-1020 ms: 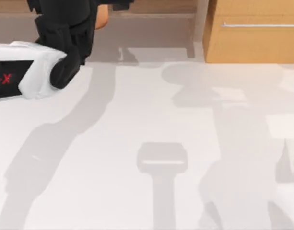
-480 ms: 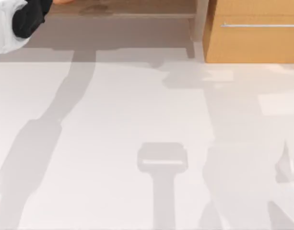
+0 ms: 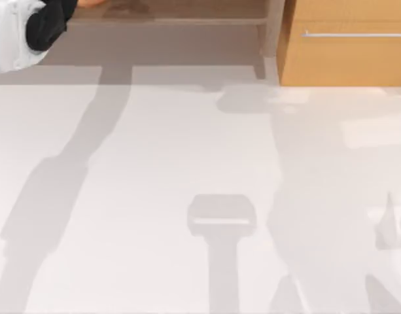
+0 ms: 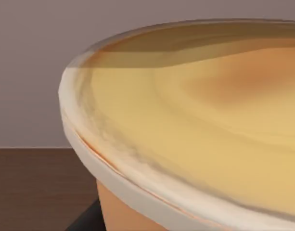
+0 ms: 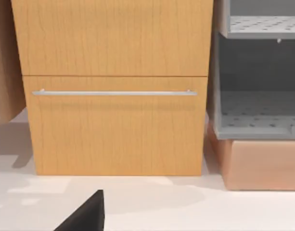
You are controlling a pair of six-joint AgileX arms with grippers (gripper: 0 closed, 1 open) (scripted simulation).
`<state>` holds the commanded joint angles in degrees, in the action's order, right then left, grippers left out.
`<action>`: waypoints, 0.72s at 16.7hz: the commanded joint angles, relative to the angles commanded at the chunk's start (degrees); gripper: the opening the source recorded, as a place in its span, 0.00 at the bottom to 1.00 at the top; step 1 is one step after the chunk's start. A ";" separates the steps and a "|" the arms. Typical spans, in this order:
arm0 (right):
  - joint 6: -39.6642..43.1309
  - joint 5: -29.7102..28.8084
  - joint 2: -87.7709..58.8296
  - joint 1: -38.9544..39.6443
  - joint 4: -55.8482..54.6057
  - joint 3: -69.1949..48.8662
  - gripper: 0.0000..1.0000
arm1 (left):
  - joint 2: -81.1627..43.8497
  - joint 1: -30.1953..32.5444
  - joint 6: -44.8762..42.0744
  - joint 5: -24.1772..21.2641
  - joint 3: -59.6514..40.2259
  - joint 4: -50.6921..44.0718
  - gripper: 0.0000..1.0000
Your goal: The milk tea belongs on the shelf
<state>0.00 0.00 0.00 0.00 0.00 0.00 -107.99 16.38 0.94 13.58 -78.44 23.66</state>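
The left arm (image 3: 20, 29) reaches to the far left corner of the table (image 3: 187, 163), over the shelf (image 3: 187, 10). In the left wrist view the milk tea (image 4: 195, 130) sits very close under the camera, its yellow lid with a darker orange patch and a strip of orange cup wall below the rim. A dark wooden surface lies behind and beneath it, probably the shelf plank, though I cannot tell whether the cup's base rests on it or hangs just above. A sliver of orange at the top view's far edge beside the arm may be the same cup. I cannot tell whether the left gripper is clamped on the cup or free of it.

The right arm is moving too, at the right, facing the orange-wood cabinet (image 5: 113, 86) with its silver bar handle (image 5: 113, 93).

The risk I see: letting go while the base is off the plank would drop or topple the tall cup, and a sideways retreat could knock it over.
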 joint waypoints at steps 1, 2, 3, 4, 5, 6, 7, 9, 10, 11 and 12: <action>0.00 0.00 0.00 0.00 0.00 0.00 1.00 | -0.89 -0.17 0.01 -0.15 -0.67 0.45 0.00; 0.00 0.00 0.00 0.00 0.00 0.00 1.00 | -1.83 -0.33 0.00 -0.33 -1.26 0.83 0.00; 0.00 0.00 0.00 0.00 0.00 0.00 1.00 | -2.82 -0.48 -0.02 -0.50 -1.87 1.22 0.00; 0.00 0.00 0.00 0.00 0.00 0.00 1.00 | -4.23 -0.65 -0.02 -0.65 -2.48 1.61 0.00; 0.00 0.00 0.00 0.00 0.00 0.00 1.00 | -5.40 -0.82 -0.02 -0.81 -3.24 2.06 0.00; 0.00 0.00 0.00 0.00 0.00 0.00 1.00 | -5.99 -1.02 -0.03 -1.02 -3.74 2.46 0.00; 0.00 0.00 0.00 0.00 0.00 0.00 1.00 | -6.06 -1.05 -0.02 -1.07 -3.80 2.52 0.00; 0.00 0.00 0.00 0.00 0.00 0.00 1.00 | -6.06 -1.05 -0.02 -1.07 -3.80 2.52 0.00; 0.00 0.00 0.00 0.00 0.00 0.00 1.00 | -6.06 -1.05 -0.02 -1.07 -3.80 2.52 0.00; 0.00 0.00 0.00 0.00 0.00 0.00 1.00 | -6.06 -1.05 -0.02 -1.07 -3.80 2.52 0.08; 0.00 0.00 0.00 0.00 0.00 0.00 1.00 | -6.06 -1.05 -0.02 -1.07 -3.80 2.52 0.15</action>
<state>0.00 0.00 0.00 0.00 0.00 0.00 -114.05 15.33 0.92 12.51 -82.24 26.18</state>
